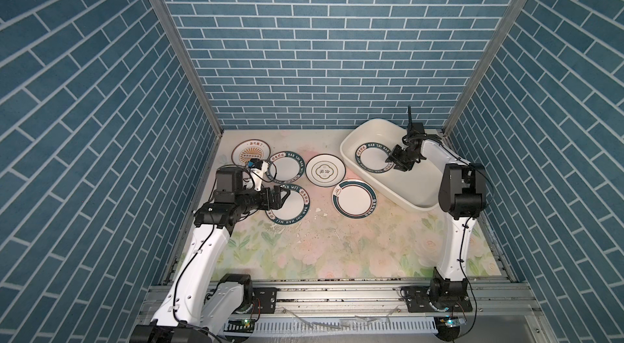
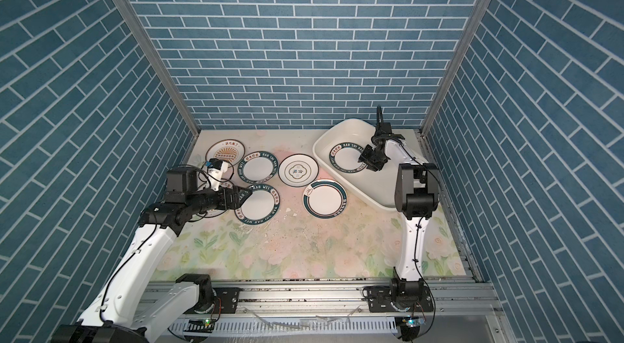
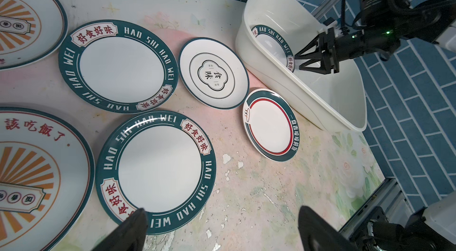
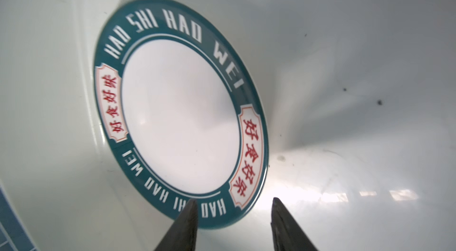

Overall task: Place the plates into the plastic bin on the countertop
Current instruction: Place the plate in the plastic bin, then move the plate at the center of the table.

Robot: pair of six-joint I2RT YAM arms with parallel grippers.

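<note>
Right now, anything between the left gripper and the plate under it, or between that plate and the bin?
Nothing visible blocks the open left gripper from the plate; it hangs over the rim. Toward the bin, the ring plate lies flat, and the right gripper hangs over the bin.

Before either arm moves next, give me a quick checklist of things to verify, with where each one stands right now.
1. Round white plate with green lettered rim lies inside the glossy cream plastic bin: ok.
2. Right gripper open, holding nothing: ok.
3. Right gripper clear of that plate's rim: cannot tell.
4. Left gripper open above the nearer lettered plate on the floral countertop: ok.
5. Bare floor free in the bin: ok.
6. All plates in the bin: not ok, six lie on the countertop.
</note>
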